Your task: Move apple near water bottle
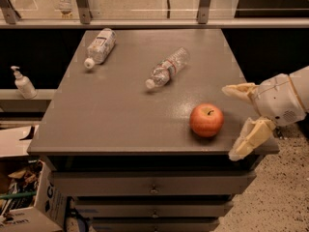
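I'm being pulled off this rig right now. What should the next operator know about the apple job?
The gripper is open and empty at the right edge of the table, just beside the apple, not touching it.
The apple sits near the front right corner.
The water bottle lies on its side mid-table, apart from the apple.
Done: nothing.
Left: grasp the apple, set it by the bottle, release.

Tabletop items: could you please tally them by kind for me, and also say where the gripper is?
Apples: 1, the apple
Plastic bottles: 2, the water bottle and the white-labelled bottle, both lying on their sides
Total: 3
The gripper hangs at the right edge of the table, just right of the apple, jaws open and holding nothing.
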`<action>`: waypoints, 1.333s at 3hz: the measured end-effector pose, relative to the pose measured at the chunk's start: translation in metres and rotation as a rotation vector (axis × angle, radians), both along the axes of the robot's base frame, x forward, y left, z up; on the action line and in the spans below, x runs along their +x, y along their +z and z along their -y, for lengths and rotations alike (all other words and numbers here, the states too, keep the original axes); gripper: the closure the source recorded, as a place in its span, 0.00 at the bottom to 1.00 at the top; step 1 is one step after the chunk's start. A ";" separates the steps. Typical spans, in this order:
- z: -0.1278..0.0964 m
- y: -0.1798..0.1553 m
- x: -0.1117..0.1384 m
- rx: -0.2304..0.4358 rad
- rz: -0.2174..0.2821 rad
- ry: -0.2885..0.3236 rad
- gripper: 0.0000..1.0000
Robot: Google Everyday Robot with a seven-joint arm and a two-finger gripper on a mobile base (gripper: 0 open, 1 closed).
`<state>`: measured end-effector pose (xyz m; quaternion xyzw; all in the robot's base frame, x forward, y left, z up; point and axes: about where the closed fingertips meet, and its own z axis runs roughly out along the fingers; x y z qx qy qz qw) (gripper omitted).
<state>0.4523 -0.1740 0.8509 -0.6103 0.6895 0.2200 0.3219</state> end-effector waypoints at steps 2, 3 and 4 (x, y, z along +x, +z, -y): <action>-0.059 -0.020 -0.013 0.116 -0.018 0.091 0.18; -0.074 -0.021 -0.008 0.126 0.012 0.126 0.41; -0.076 -0.015 -0.002 0.128 0.035 0.132 0.64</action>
